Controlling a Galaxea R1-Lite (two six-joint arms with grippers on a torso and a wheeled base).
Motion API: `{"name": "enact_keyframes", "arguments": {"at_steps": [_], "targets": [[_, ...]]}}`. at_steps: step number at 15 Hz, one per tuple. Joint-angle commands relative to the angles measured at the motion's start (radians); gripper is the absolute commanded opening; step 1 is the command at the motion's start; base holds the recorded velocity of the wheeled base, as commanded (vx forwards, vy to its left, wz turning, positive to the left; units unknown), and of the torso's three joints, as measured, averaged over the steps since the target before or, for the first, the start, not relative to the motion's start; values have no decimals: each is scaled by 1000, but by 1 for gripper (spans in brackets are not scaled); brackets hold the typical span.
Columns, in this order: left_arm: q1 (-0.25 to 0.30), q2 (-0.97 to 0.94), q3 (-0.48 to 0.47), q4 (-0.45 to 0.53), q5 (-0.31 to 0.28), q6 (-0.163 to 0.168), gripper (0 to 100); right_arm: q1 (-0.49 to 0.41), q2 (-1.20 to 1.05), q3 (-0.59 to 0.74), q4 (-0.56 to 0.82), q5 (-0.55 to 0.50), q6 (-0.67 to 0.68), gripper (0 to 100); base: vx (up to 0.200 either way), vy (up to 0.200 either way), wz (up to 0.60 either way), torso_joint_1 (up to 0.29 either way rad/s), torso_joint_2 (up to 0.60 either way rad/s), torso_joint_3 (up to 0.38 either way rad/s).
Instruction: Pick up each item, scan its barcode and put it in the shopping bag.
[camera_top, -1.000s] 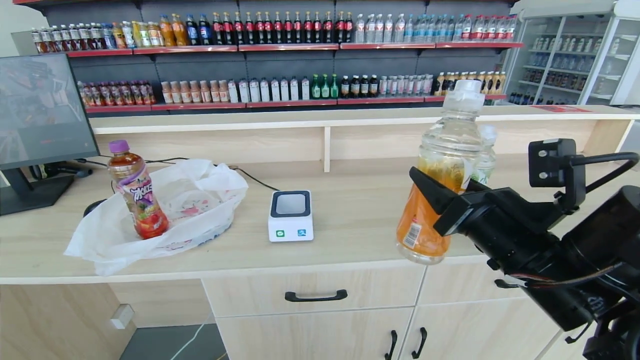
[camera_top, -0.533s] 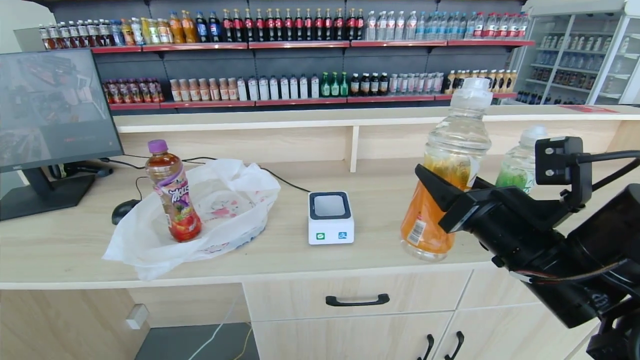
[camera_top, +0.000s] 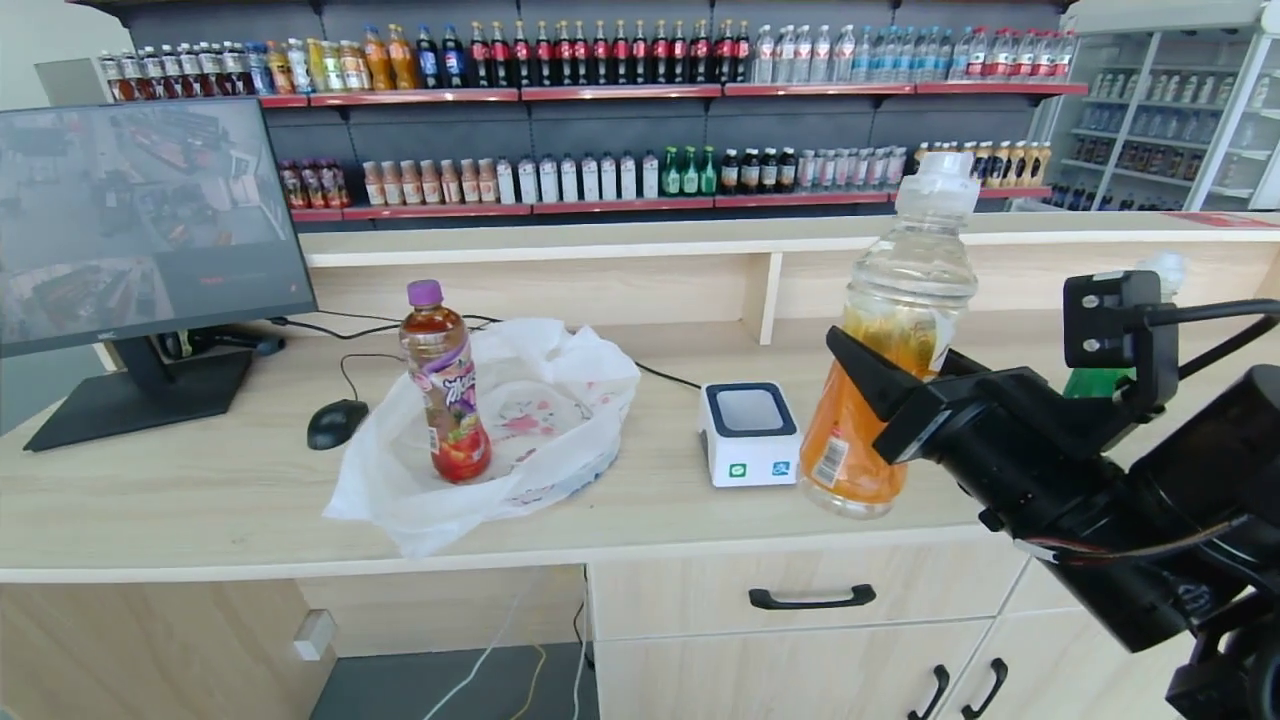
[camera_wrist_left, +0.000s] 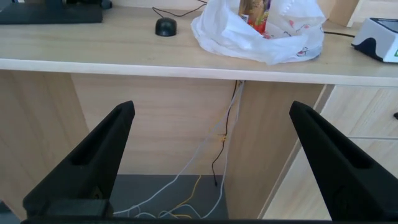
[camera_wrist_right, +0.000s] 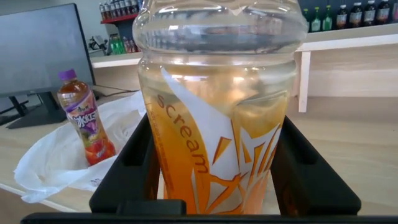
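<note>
Orange bottle (camera_top: 900, 300), clamped in my right gripper (camera_wrist_right: 217, 174), hangs beside the scanner (camera_top: 748, 432) for scanning; next its barcode (camera_top: 830, 462) must face the window.

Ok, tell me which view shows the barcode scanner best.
The head view: the whole scanner sits on the counter between the shopping bag and the held orange bottle. The left wrist view catches just one end of it.

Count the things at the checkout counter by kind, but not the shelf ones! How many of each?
Bottles: 3 (purple-capped bottle, orange bottle in the right gripper, green bottle)
Shopping bag: 1
Scanner: 1
Mouse: 1
Monitor: 1
Total: 7
</note>
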Motion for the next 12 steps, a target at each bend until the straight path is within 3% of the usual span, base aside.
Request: {"name": "enact_keyframes", "arguments": {"at_steps": [1,5,8,12], "targets": [[0,0,-1,0,0,2,100,5,34,-4,1,12,-18,0,0,0,0,0,0,0],[0,0,-1,0,0,2,100,-9,117,-70,1,130,-176,0,0,0,0,0,0,0],[0,0,-1,0,0,2,100,-9,228,-196,-5,213,-307,0,0,0,0,0,0,0],[0,0,0,0,0,3,100,4,337,-276,-85,202,-523,0,0,0,0,0,0,0]]}}
